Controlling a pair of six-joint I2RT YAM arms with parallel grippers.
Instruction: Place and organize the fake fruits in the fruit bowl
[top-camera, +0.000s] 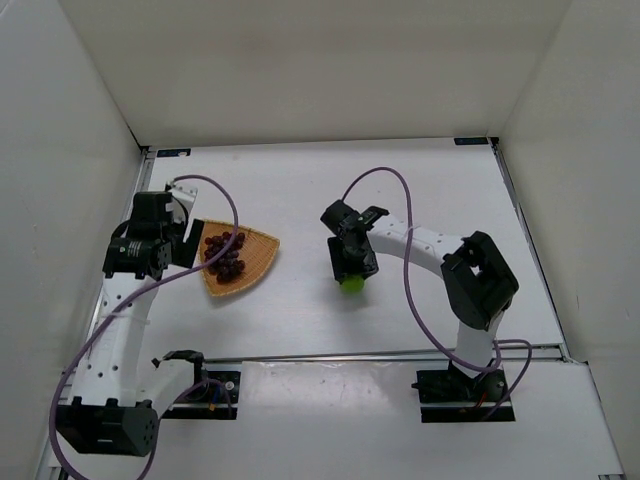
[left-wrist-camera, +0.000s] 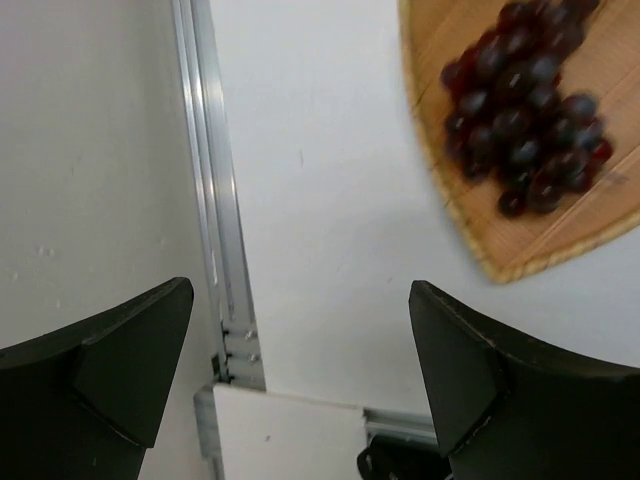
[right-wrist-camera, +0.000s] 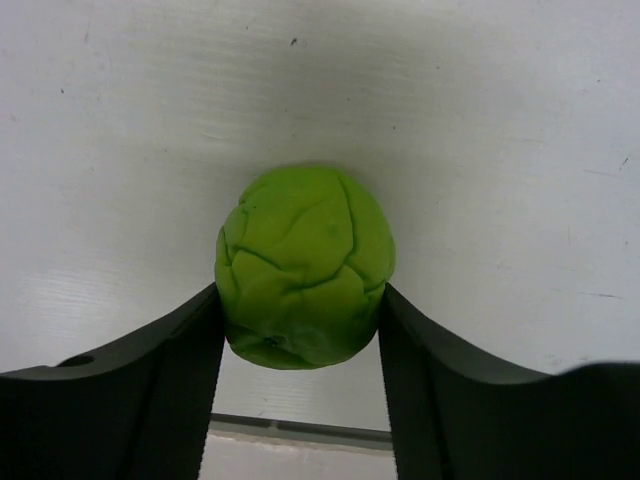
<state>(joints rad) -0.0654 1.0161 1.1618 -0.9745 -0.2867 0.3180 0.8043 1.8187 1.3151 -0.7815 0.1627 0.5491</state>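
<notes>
Wicker fruit bowl (top-camera: 262, 255), near the left edge of the worktop (top-camera: 430, 190): dark grapes (left-wrist-camera: 525, 120) were already lodged inside. Green apple (right-wrist-camera: 305, 265), mid-worktop, was clamped by the right gripper (right-wrist-camera: 300, 325), delivery outstanding. Left gripper (left-wrist-camera: 300, 340) was held apart, empty, beside the bowl.

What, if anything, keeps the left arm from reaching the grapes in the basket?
Probably nothing, so yes. The left gripper is open and empty just beside the basket, and the grapes lie uncovered in it, with nothing between.
</notes>
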